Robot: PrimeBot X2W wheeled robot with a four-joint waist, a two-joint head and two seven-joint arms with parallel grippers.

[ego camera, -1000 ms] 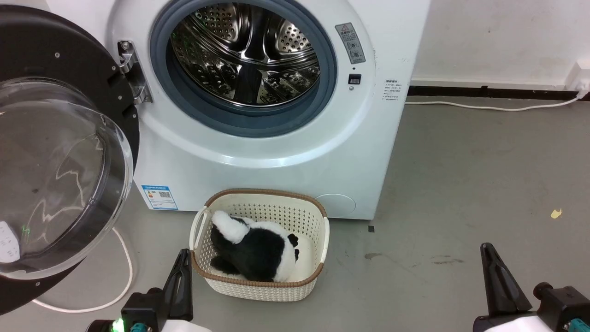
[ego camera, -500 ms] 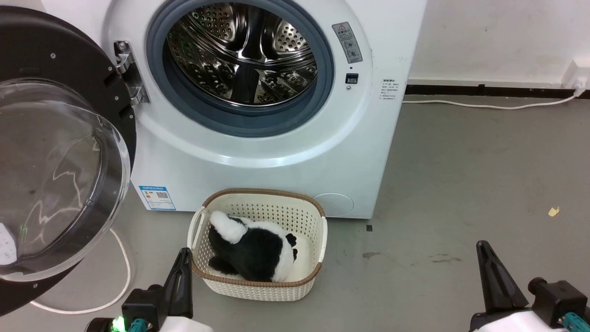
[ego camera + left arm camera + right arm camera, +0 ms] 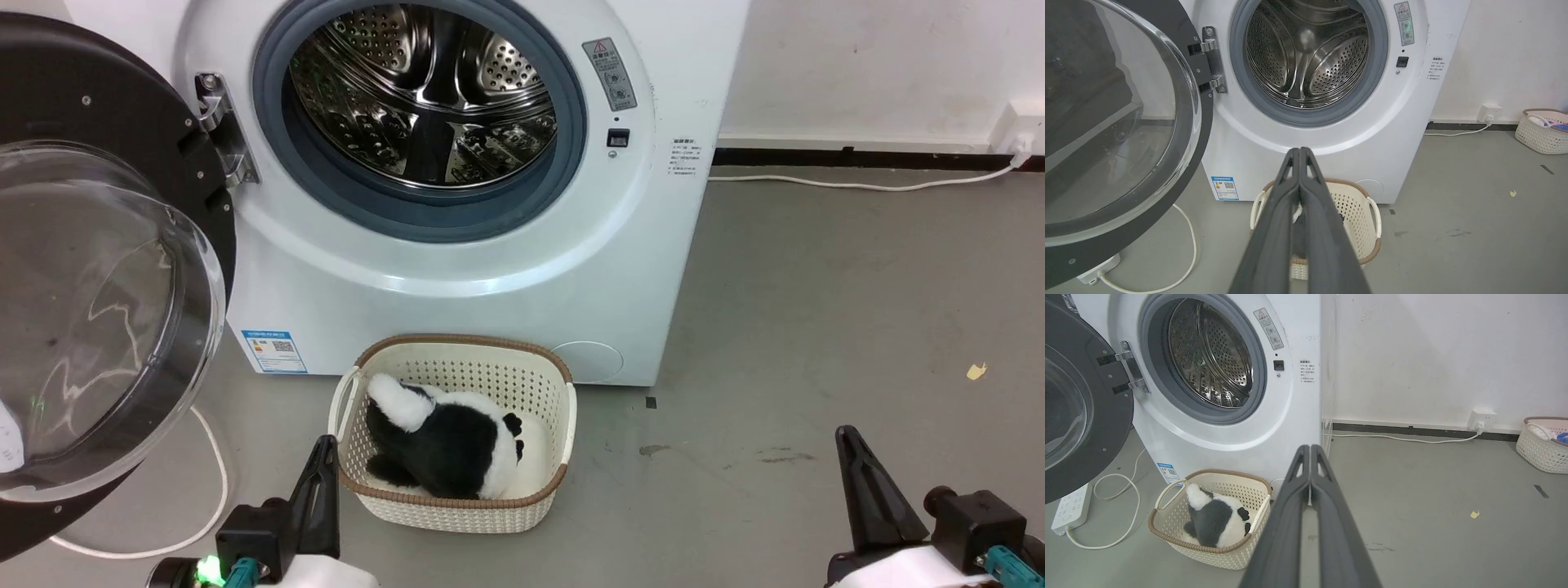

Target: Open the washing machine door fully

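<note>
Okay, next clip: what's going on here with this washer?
The washing machine door stands swung wide open at the left of the washing machine, its steel drum exposed. Nothing is being handled: the left gripper and right gripper are both shut and empty, low in front, clear of the door. A cream basket holding a black-and-white plush toy sits on the floor before the machine.

We hold both arms low, wrists at the bottom edge of the head view. L gripper (image 3: 325, 451) sits lower left, its two dark fingers pressed flat together, tips pointing up & fwd. R gripper (image 3: 846, 438) sits lower right, same pose: fingers closed tip to tip. Both hang free in air.
</note>
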